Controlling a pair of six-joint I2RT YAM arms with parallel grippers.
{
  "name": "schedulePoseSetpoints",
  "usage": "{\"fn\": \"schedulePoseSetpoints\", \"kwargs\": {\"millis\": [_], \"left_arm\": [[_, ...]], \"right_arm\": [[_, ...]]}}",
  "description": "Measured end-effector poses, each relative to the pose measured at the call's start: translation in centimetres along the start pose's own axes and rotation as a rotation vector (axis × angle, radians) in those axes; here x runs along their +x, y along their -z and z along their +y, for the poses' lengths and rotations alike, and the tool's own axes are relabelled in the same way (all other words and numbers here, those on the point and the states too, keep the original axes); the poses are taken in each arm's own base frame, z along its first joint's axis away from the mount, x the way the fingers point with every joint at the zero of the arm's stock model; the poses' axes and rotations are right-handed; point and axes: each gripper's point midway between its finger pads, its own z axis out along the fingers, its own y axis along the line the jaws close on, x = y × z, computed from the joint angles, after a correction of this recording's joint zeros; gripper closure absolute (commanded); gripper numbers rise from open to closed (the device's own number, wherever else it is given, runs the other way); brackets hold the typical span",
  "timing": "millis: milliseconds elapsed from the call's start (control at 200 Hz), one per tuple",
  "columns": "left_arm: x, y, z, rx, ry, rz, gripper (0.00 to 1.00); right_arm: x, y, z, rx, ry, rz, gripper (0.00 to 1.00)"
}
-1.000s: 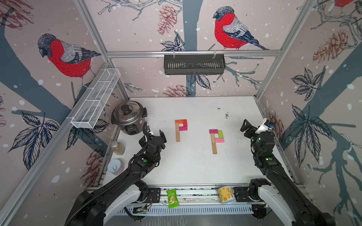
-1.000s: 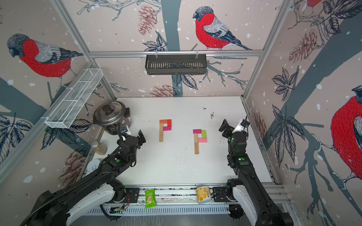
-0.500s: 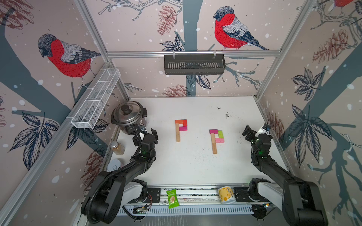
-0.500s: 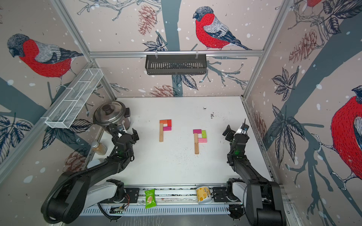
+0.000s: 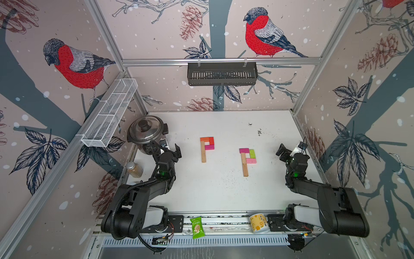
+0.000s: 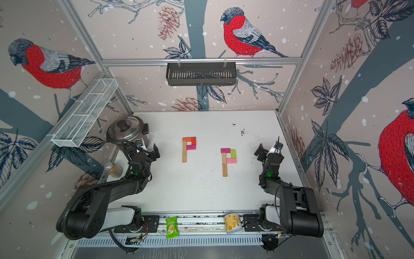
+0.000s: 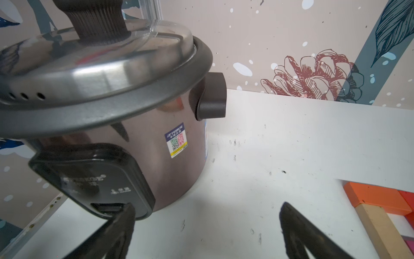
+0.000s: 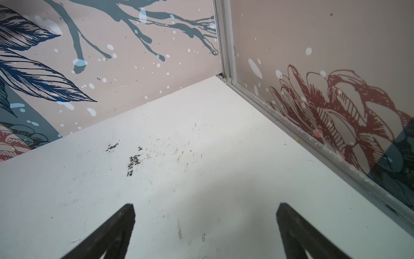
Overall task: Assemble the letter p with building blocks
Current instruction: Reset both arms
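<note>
Two tan-stemmed wooden block Ps (image 5: 203, 154), orange-red loop (image 5: 211, 141) and pink-green loop (image 5: 252, 153), look done. Left hand (image 5: 171, 148) and right hand (image 5: 289, 150) hang spread, empty; park them wide, no nudging.

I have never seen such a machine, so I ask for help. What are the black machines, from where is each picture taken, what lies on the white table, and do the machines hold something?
These are two robot arms, the left arm and the right arm, each ending in two jaws. Two pictures look down from above and are nearly equal. The other two come from a camera on each wrist: the left one faces a rice cooker, the right one bare table. Flat on the table lie an orange-topped P and a magenta-topped P, built of blocks, each with a tan stem. A jar stands near the cooker. Both pairs of jaws stand open and hold nothing.
</note>
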Motion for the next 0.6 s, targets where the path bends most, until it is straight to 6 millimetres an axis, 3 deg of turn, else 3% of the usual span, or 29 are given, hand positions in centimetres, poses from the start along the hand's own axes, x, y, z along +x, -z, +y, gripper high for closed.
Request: {"fn": "schedulePoseSetpoints", "kwargs": {"millis": [265,400,600], "left_arm": [[0.1,-1.3,0.8,-0.014,-0.022,-0.004,0.01],[2.3,-1.2,2.8,-0.061,-0.007,0.028,0.01],[1.8,-2.0,2.8,-0.047,0.03,0.004,0.01]], "right_arm": [[-0.2,-0.9,-0.7,0.034,0.032,-0.011,0.0],[-0.3,-1.2,-0.9,0.051,0.036,-0.02,0.0],[-0.4,-1.5,-0.4,0.039,0.057,-0.021,0.0]]}}
